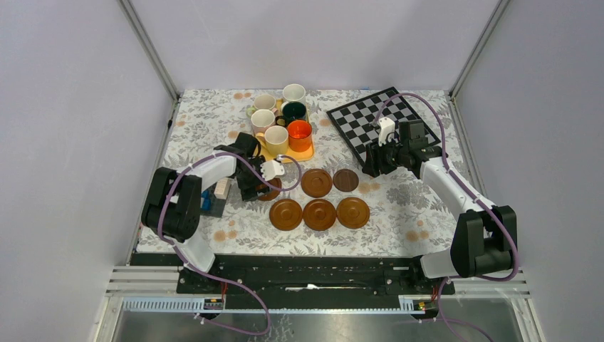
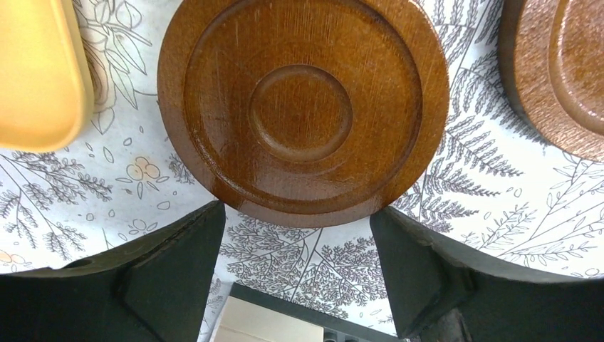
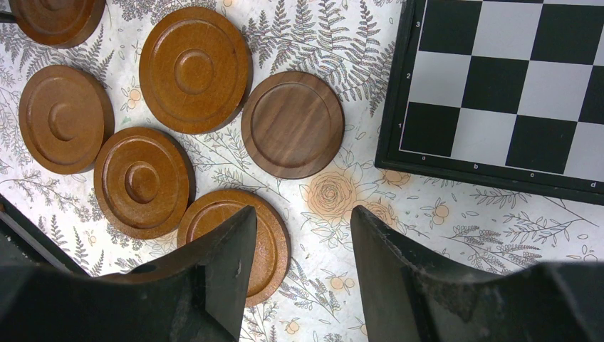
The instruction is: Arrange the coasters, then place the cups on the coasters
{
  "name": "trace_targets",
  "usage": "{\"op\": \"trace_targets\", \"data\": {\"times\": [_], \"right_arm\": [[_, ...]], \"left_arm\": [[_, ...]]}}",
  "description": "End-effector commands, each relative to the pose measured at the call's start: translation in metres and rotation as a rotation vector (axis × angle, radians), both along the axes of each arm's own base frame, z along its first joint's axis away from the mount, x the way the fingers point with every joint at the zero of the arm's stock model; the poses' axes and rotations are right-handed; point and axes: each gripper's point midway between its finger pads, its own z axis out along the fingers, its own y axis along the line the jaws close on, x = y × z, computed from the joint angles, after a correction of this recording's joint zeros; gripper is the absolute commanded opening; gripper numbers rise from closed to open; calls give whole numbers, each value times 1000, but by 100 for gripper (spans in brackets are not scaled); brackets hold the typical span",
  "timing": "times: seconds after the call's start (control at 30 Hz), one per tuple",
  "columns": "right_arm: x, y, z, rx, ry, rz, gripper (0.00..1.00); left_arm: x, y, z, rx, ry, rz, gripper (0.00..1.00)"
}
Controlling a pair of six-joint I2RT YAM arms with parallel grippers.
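My left hand (image 2: 295,215) hangs over the far-left coaster (image 2: 303,107), hemmed in by the yellow tray (image 2: 35,78) of cups (image 1: 285,117) just beyond it and the next coaster (image 2: 563,71) close on the right. My right hand (image 3: 303,221) has bare table (image 1: 420,206) on its near right. The chessboard (image 3: 498,92) blocks its far right.

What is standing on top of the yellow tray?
The orange cup and the yellow cup stand on the tray. The dark green cup, the white cup and two paler cups crowd behind; they hide its far part, so whether they stand on it too cannot be seen.
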Motion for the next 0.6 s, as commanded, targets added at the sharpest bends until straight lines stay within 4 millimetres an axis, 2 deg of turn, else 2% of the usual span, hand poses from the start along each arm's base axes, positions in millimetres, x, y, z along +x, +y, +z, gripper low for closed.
{"op": "trace_targets", "data": {"times": [0.0, 0.33, 0.57], "right_arm": [[5, -1, 8, 6, -46, 7, 58], [5, -1, 9, 5, -49, 8, 58], [5, -1, 9, 7, -49, 9, 58]], "left_arm": [[19, -17, 7, -46, -58, -51, 81], [23, -38, 10, -64, -83, -182, 78], [25, -48, 12, -75, -105, -265, 72]]}}
